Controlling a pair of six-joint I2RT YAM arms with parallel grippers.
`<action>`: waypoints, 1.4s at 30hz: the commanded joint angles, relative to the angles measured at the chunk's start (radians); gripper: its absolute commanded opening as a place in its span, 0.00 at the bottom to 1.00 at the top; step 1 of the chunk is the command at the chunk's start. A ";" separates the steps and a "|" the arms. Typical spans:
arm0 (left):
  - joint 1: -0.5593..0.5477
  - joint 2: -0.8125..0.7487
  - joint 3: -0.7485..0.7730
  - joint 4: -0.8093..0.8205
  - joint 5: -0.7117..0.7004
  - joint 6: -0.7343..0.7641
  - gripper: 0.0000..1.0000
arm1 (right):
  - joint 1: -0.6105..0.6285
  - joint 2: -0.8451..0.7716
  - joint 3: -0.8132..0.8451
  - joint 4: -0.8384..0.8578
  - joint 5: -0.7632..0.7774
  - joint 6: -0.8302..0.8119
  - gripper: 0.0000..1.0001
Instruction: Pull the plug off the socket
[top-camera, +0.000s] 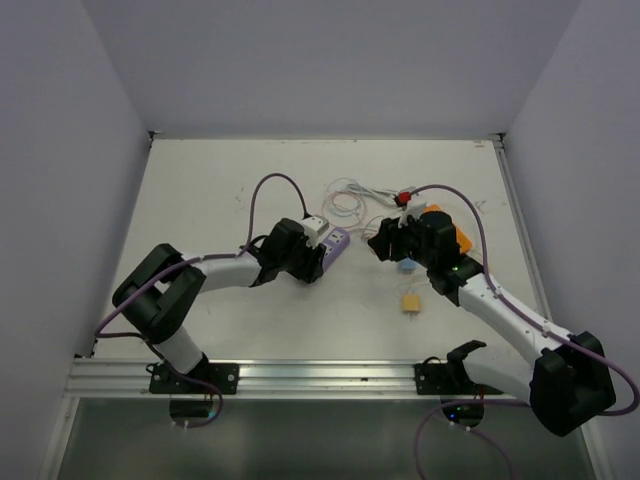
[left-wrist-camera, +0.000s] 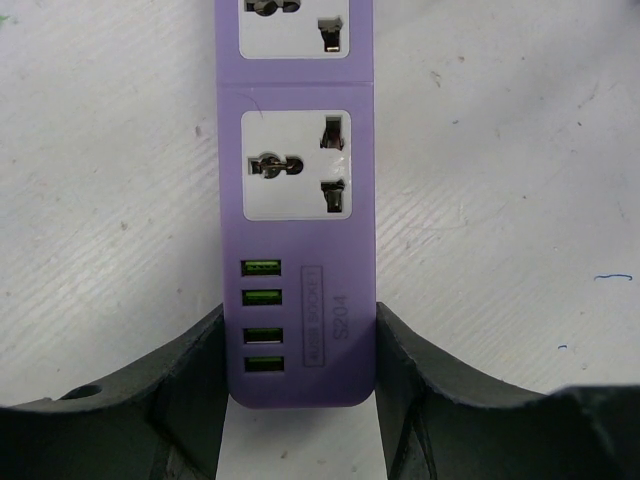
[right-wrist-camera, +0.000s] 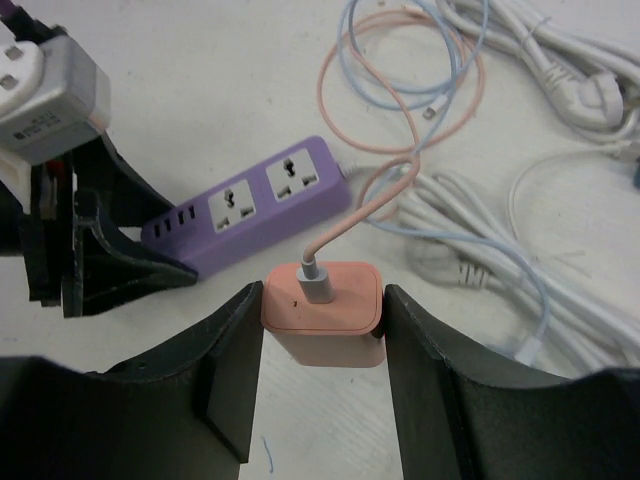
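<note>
Two tools are at work near the middle of the white desk (top-camera: 220, 180), and each has hold of something. The left tool (left-wrist-camera: 300, 385) is closed around the end of a purple power strip (left-wrist-camera: 297, 230), its dark fingers (left-wrist-camera: 195, 375) pressed against the two long sides just beside the four green USB ports. The strip lies flat on the desk, and its two white outlets run away from that tool. From above, the left tool (top-camera: 318, 255) and the strip (top-camera: 336, 243) sit just left of centre, with the right tool (top-camera: 388, 240) facing them from the right, near but not touching. The right tool (right-wrist-camera: 322, 330) is closed on a pink plug (right-wrist-camera: 325, 325), a rounded block squeezed between its two fingers (right-wrist-camera: 235, 345), which stand only as far apart as the block is wide. The plug is out of the power strip (right-wrist-camera: 250, 205): it sits just in front of the strip's long side with a strip of bare desk between them. A pink cable (right-wrist-camera: 360, 205) runs from a grey connector in the top of the plug, passes the far end of the strip and curls into a loop alongside a thin blue cable (right-wrist-camera: 470, 60). White cables (right-wrist-camera: 480, 240) lie tangled on the desk to the right of the plug. A small yellow object (top-camera: 411, 301) rests on the desk beside the right arm; what it is cannot be told.
</note>
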 joint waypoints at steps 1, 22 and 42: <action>0.025 -0.020 -0.051 -0.179 -0.131 -0.069 0.00 | -0.004 -0.034 0.078 -0.262 0.026 0.011 0.00; 0.028 -0.113 -0.103 -0.165 -0.307 -0.139 0.13 | 0.013 0.285 0.180 -0.558 -0.021 0.125 0.20; 0.027 -0.288 -0.136 -0.162 -0.336 -0.170 0.63 | 0.019 0.095 0.240 -0.602 0.064 0.157 0.99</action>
